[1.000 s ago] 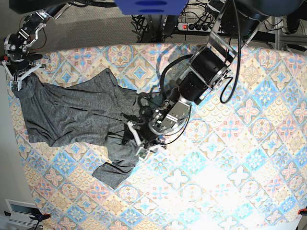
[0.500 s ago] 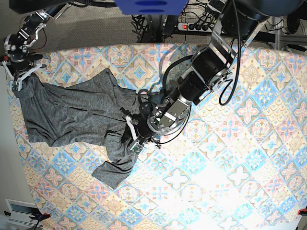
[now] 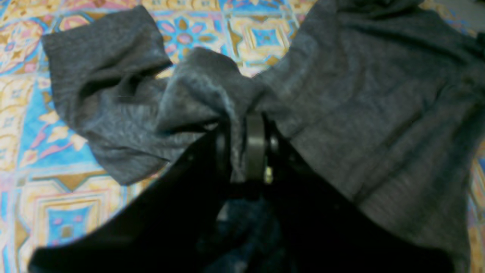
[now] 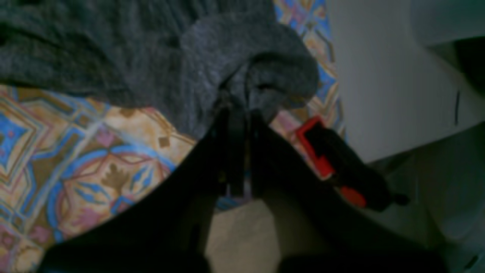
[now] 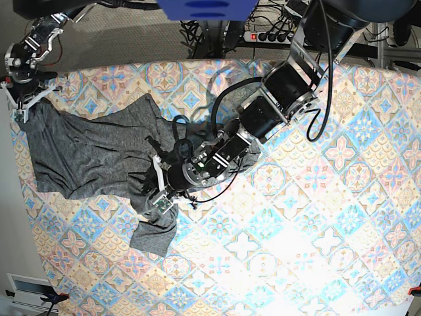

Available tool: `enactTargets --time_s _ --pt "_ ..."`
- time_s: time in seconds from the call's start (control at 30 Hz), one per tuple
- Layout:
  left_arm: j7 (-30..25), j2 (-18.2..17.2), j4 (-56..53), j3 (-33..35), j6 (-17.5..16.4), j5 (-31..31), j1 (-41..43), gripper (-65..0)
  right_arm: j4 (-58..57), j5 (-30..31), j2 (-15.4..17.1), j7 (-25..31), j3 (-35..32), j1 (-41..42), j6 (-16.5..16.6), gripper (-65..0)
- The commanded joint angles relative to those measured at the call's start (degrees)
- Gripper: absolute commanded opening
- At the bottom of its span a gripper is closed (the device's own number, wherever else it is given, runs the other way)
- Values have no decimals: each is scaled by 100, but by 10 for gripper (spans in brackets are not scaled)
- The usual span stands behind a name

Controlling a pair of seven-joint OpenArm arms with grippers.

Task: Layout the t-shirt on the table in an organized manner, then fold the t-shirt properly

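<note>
One t-shirt (image 5: pixel 99 158), soft, thin and limp, lies rumpled on the table (image 5: pixel 316 217), strung between two grippers. The left gripper (image 3: pixel 242 125) pinches a bunched fold beside the sleeve; the right gripper (image 4: pixel 238 110) clamps an edge at the table corner. Seams and hems look the surest holds

The t-shirt (image 5: pixel 85 155) is heathered dark grey, plain, with no print. The table (image 5: pixel 316 217) wears a pastel tile pattern of blue, pink and cream diamonds and floral medallions. A red-and-black clamp (image 4: pixel 333 167) shows at its edge.
</note>
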Motion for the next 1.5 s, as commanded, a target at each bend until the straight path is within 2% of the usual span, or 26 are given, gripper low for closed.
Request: enactTargets --time_s 0.0,0.1,0.2,0.33,0.5,0.6,0.7,0.83,1.0,1.17,1.27,1.33,1.47 --pt "-75 134 251 302 -154 -26 -142 -611 105 32 120 92 34 0 -20 -650" --pt "-49 134 462 1261 -154 -26 -142 -613 105 32 120 92 34 0 -20 -650" --pt "-49 134 514 1700 -154 -26 -142 -613 105 32 112 92 25 0 -20 -650" --pt "-49 134 664 2043 -154 -26 -142 -612 105 32 112 92 25 0 -20 -650" --pt "-57 134 681 1955 -154 9 -151 -598 105 32 112 101 25 0 -20 -650" --pt "-57 134 681 1419 -154 9 -160 -547 87 32 112 101 16 0 -20 -650" --pt "-66 134 936 918 -154 1 -142 -467 52 32 112 101 16 0 -20 -650" --pt "-66 134 1640 768 -154 -17 -45 -332 52 32 112 101 8 0 -20 -650" --pt "-66 134 1842 628 -154 9 -54 -222 52 32 112 101 8 0 -20 -650" --pt "-128 134 541 -621 -154 -34 -54 -217 52 32 112 101 8 -8 -20 -650" --pt "-778 134 -242 -1394 -154 -34 -63 -217 52 32 112 101 8 -8 -20 -650" --pt "-875 134 -558 -1614 -154 -34 -63 -216 52 32 112 101 8 -8 -20 -650" --pt "-875 134 -1024 -1641 -163 -34 -63 -213 52 32 112 92 -1 -8 -20 -650"
